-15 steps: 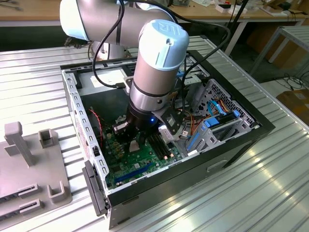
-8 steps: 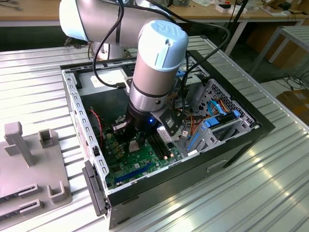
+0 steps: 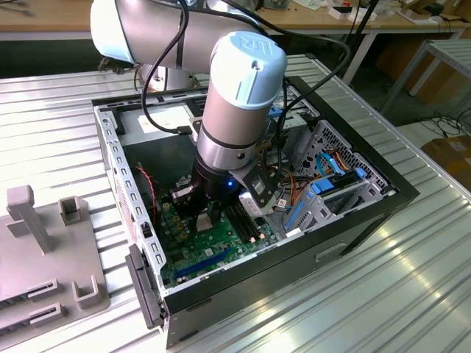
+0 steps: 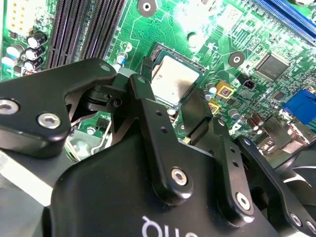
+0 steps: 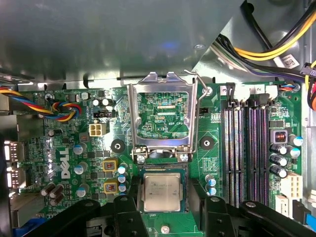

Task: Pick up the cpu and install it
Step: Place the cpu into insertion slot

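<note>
The cpu (image 5: 161, 192), a small silver-grey square, lies flat in its socket on the green motherboard (image 5: 64, 143), and it also shows in the second wrist view as the cpu (image 4: 173, 78). The socket's metal load plate (image 5: 160, 118) stands flipped up just beyond it. My gripper (image 5: 165, 203) hangs right over the socket, one black finger (image 5: 129, 210) on each side of the cpu with a narrow gap to its edges, so it is open. In the exterior view the gripper (image 3: 210, 213) reaches down into the open computer case (image 3: 353, 228).
Black memory slots (image 5: 247, 148) run beside the socket. Yellow and orange cables (image 5: 276, 49) hang near the case wall. A drive cage (image 3: 338, 176) with blue cables fills the case's side at the exterior view's right. A grey fixture (image 3: 44, 250) stands on the ribbed table.
</note>
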Controlling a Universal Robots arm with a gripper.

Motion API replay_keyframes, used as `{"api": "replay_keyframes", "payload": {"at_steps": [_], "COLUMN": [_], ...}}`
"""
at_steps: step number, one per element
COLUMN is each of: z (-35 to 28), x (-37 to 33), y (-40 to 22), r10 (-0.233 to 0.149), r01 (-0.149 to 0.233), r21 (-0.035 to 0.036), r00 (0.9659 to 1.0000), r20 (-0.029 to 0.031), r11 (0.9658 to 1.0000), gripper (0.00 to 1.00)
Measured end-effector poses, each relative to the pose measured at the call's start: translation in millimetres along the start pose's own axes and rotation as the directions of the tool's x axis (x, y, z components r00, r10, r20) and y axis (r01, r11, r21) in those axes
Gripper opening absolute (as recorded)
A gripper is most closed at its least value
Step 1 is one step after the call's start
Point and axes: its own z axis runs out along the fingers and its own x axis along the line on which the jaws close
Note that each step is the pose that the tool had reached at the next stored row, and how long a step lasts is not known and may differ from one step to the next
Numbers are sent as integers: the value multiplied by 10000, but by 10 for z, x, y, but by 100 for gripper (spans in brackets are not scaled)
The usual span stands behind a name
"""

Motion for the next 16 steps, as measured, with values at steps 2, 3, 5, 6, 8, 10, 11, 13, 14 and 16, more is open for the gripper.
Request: {"api": "replay_keyframes", "payload": {"at_steps": [2,3,5,6,8,10,11,13,14,16], "z": [0,0,2,2,2,2,2,3,3,3], "x": [1,1,0,0,0,1,0,0,0,0], "y": [0,0,0,0,0,0,0,0,0,0], "r10": [1,2,1,0,-1,0,0,0,0,0], "r01": [-1,-2,-1,0,1,0,0,0,0,0], "r21": [2,5,1,1,1,3,2,0,0,1], "r00": [10000,10000,10000,10000,10000,10000,10000,10000,10000,10000], "r20": [-7,-3,0,0,0,-3,-1,0,0,0], "r11": [10000,10000,10000,10000,10000,10000,10000,10000,10000,10000], "gripper": [49,43,38,38,38,38,37,36,36,36]}}
